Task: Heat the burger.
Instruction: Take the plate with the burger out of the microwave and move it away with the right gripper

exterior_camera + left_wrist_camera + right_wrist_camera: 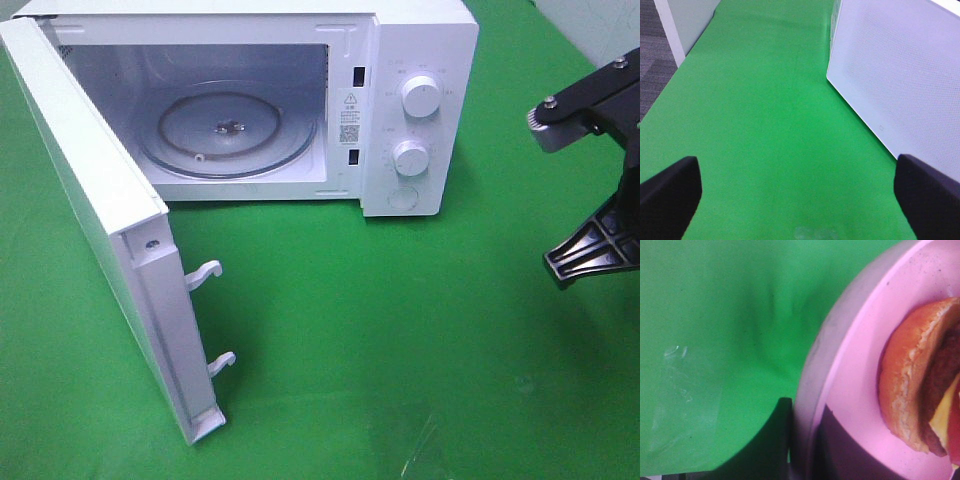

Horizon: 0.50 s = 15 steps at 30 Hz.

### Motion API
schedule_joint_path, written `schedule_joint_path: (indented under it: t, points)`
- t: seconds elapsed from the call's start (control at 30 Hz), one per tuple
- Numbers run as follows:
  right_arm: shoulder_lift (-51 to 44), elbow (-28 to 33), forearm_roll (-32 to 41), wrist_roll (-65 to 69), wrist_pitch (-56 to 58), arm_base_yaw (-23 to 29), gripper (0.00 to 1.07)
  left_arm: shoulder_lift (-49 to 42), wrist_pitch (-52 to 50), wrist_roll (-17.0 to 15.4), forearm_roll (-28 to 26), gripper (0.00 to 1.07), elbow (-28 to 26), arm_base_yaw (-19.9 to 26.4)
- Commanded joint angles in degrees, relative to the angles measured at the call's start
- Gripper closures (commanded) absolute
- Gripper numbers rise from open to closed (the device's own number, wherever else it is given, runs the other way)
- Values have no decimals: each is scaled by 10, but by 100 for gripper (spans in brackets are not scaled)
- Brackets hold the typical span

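My right fingers [805, 440] are pinched down on the rim of the pink plate [860, 365], one dark finger lying over the top of the rim and the other under it, and the burger [920, 380] sits on that plate just inboard of the grip. From the wrist view the plate looks steeply tilted, though I cannot tell from that view alone how level it really is. My left fingers [800, 195] stand wide open with nothing between them, low over the green table [765, 125] just beside the back of the microwave door [90, 200].

The microwave [400, 110] stands with its door swung fully out, and the glass turntable [228, 130] inside is bare. In the high view only my right arm shows at the right edge, well apart from the opening — so the carry is not yet done.

What worries me is the hold. I have the plate by one edge only, so the burger's weight hangs off the grip, and any sag or jolt could let the plate droop and the burger slide off. The plate's far rim could also catch the front lip of the cavity, or the door latches [205, 272], if I come in too low — that would twist it out of my pinch
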Motion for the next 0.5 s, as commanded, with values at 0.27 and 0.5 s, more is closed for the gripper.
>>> schedule_joint_path:
  t: [0.27,0.5]
  points:
    - [73,-5,-30,61,-4,-2,107,-3,-2,-1,-3,10,1,1]
    - [110,-5,-29,85,-33,-2,107,-3,-2,-1,-3,10,1,1]
